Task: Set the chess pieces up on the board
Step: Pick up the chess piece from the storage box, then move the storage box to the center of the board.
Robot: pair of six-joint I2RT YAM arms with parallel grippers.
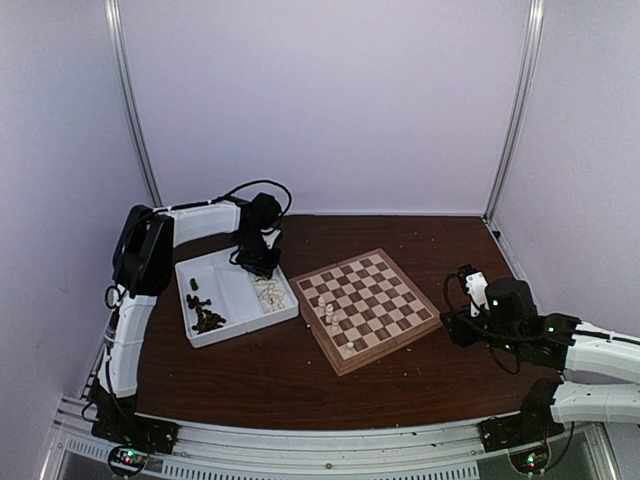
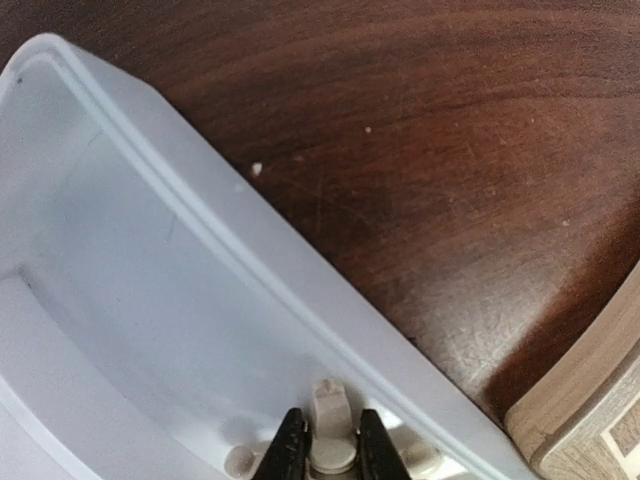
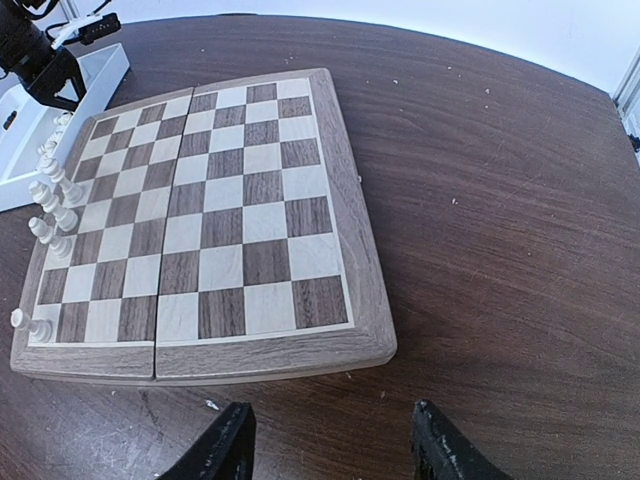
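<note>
1. Closest in, the right gripper (image 3: 330, 452) hangs low over the dark brown wooden table (image 3: 500, 200). Its two black fingers (image 3: 225, 450) are spread wide with nothing between them, just short of the board's near edge.
2. Right ahead of it lies the square wooden chessboard (image 3: 215, 220), cream and brown squares inside a light wood border. It sits flat on the table and looks turned like a diamond in the overhead view.
3. A few cream-white chess pieces (image 3: 47, 200) stand upright along the board edge that faces the tray.
4. Just beside that edge sits the white plastic compartmented tray (image 1: 228, 285). Dark brown pieces (image 1: 208, 320) are heaped in the compartment away from the board, and loose cream pieces (image 1: 268, 292) lie in the one next to it.
5. Farthest out, the left gripper (image 2: 332, 430) is down inside that board-side compartment, close to the tray's far wall. Its black fingers are pressed in on either side of one small cream-white figurine (image 2: 330, 395), pinching it. More cream pieces lie around its base.
</note>
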